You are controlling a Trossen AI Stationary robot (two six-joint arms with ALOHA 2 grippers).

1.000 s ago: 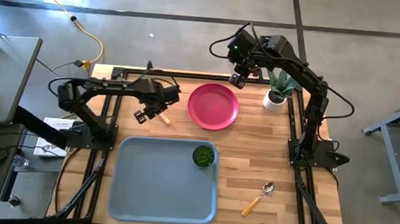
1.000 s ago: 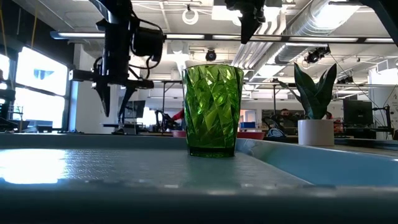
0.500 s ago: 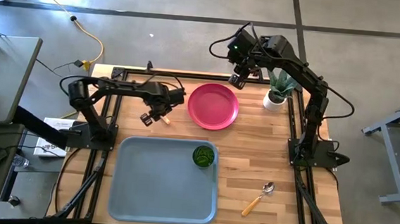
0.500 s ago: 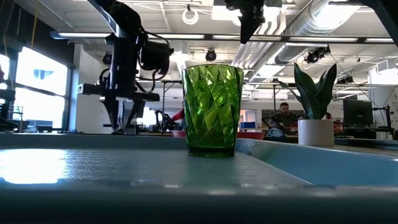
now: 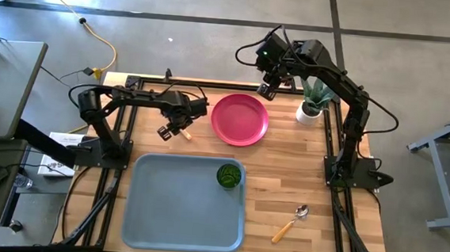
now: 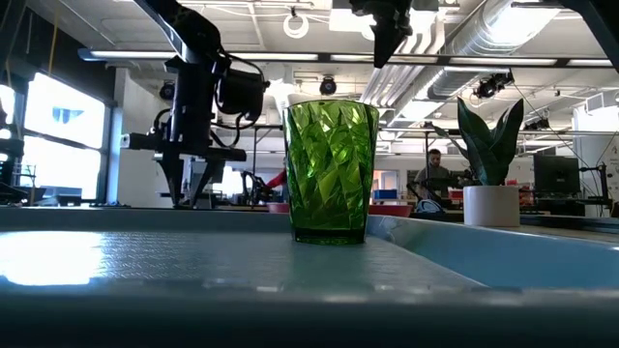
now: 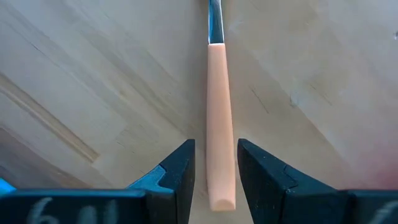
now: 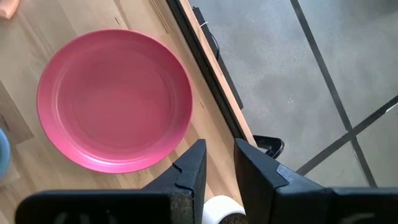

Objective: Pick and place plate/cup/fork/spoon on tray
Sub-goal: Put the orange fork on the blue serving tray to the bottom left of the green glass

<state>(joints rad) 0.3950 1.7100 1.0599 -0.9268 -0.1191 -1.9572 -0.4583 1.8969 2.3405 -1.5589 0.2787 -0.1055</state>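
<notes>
A: Currently, the left gripper [image 7: 214, 177] is seen low over the wood, fingers [image 7: 180, 171] parted with the orange-tan handle of the fork [image 7: 219, 118] lying between them. A gap is visible on each side of the handle, so nothing is clamped; the fork rests flat on the table [image 5: 285, 174].

B: And from above?

A: In the high view the left gripper [image 5: 171, 128] is placed just beside the plate [image 5: 240, 118], on its left-arm side, with the fork [image 5: 183, 133] under it. The tines are not made out there.

B: Right side?

A: The right gripper [image 8: 215, 165] is held high above the table's far edge, near the plate's [image 8: 114, 99] rim. Its fingers are spread a little, and nothing is gripped between them. In the high view it [image 5: 266, 89] is located between the plate and the potted plant [image 5: 312, 100].

B: Rest of the task items?

A: The cup [image 5: 229, 175] is stood upright inside the tray [image 5: 171, 210], at the far corner on the right-arm side. The spoon [image 5: 290, 223] is laid on bare wood, near the tray's right-arm edge, not touching it. The plate is left on the table beyond the tray, apart from it.
</notes>
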